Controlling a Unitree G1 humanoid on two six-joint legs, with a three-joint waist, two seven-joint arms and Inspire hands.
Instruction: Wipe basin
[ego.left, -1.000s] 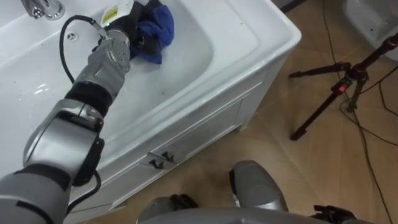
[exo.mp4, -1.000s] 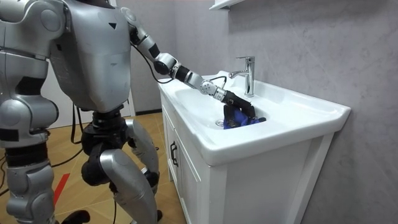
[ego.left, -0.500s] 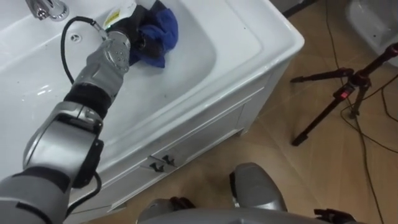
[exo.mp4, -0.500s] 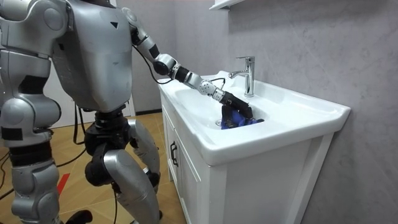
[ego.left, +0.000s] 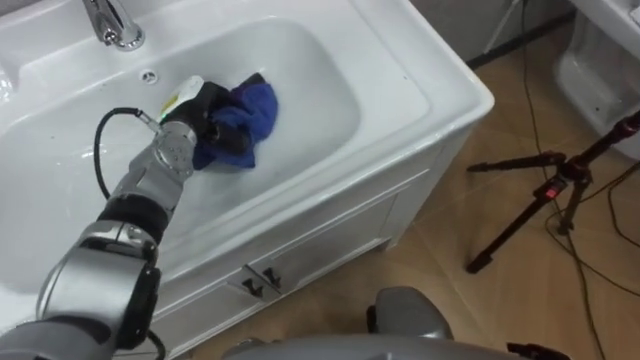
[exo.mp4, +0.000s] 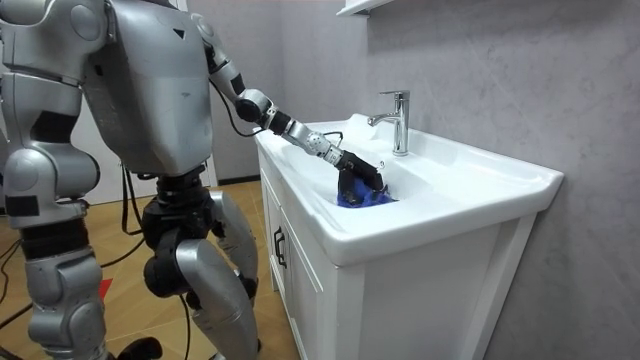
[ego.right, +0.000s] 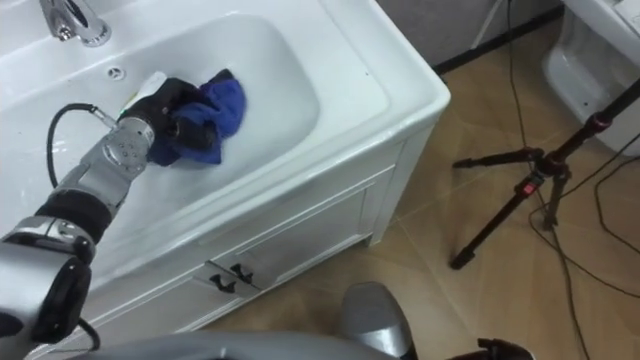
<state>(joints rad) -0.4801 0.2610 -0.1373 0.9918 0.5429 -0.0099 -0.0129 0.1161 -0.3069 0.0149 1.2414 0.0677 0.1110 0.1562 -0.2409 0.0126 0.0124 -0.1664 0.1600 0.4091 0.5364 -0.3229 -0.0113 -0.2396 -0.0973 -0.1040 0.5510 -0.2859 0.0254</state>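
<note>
A white basin (ego.left: 330, 70) is set in a white vanity in front of me. My left arm reaches into the bowl from the lower left. My left hand (ego.left: 205, 112) lies on the bowl's bottom with its dark fingers curled into a crumpled blue cloth (ego.left: 250, 115). The cloth spreads out to the right of the hand and rests against the bowl floor. In the room view the left hand (exo.mp4: 357, 176) and the cloth (exo.mp4: 362, 198) sit low inside the bowl, a little in front of the faucet.
A chrome faucet (ego.left: 112, 22) stands at the basin's back rim, with an overflow hole (ego.left: 148, 74) below it. The vanity front carries dark handles (ego.left: 258, 282). A black tripod (ego.left: 540, 200) stands on the wooden floor to the right.
My left hand has dragged the blue cloth from the bowl's right end leftward and a little toward the near side. The eye view has shifted, so more of the faucet and the bowl now shows.
</note>
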